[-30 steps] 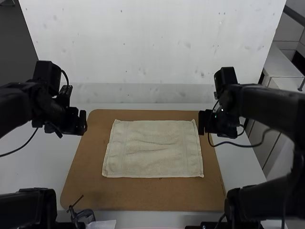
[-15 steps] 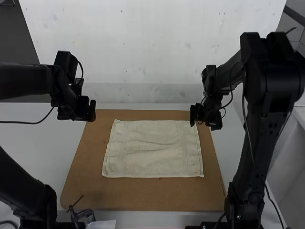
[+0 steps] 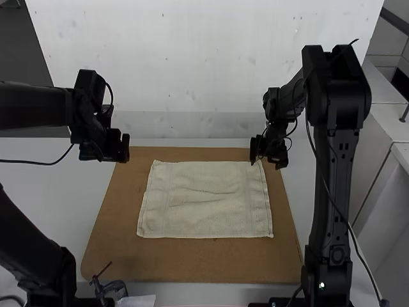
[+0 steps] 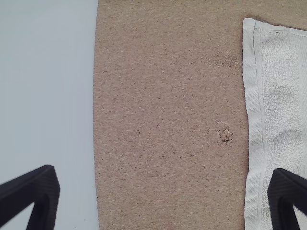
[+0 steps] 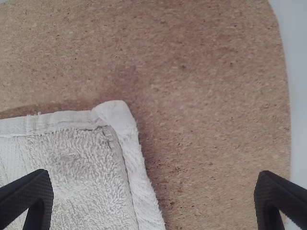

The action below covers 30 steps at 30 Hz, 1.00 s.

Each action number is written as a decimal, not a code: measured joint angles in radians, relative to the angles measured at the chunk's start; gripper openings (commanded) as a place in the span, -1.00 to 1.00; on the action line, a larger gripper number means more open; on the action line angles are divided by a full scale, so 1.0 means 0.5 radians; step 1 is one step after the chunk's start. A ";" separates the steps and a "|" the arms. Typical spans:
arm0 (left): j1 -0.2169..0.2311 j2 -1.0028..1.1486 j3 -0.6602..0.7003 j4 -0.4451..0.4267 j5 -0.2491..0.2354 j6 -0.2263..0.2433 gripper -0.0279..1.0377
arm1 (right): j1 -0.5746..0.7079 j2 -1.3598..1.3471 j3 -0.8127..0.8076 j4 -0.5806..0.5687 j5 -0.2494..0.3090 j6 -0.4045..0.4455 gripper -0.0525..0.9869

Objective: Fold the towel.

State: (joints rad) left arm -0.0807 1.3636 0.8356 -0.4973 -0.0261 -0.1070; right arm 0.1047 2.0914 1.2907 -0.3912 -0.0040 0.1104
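High view: tabletop under brown board | towel spread flat, centre frame | left end effector open, upper left | right end effector open, near towel's upper-right corner | step: likely pre-grasp; next: align, lower, pinch far corners, then fold

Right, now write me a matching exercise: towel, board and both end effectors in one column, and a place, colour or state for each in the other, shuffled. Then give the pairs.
Column one
1. Towel
2. Left end effector
3. Board
4. Right end effector

Column two
A. Open, by the towel's far right corner
B. Brown, under the towel
C. Spread out, unfolded
D. Open, near the board's far left corner

Right pairs: 1-C, 2-D, 3-B, 4-A
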 measured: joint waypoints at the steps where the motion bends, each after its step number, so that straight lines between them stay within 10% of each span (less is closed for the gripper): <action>1: 0.000 0.010 -0.001 0.004 0.001 0.000 0.88 | 0.008 0.024 0.016 -0.026 0.000 0.005 0.68; 4: 0.001 0.040 -0.001 0.022 0.002 0.000 0.88 | 0.062 0.098 0.049 -0.047 0.040 0.014 0.61; 15: 0.004 0.167 -0.001 0.089 0.033 0.000 0.87 | 0.105 0.175 0.117 0.107 0.059 0.035 -0.87; 30: -0.240 0.984 0.548 0.017 -0.007 -0.193 0.82 | 0.110 0.159 0.063 0.197 0.040 0.032 -0.87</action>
State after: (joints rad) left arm -0.2008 1.8557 1.1095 -0.4889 -0.0296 -0.2035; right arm 0.1596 2.1712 1.3220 -0.2928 0.0158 0.1265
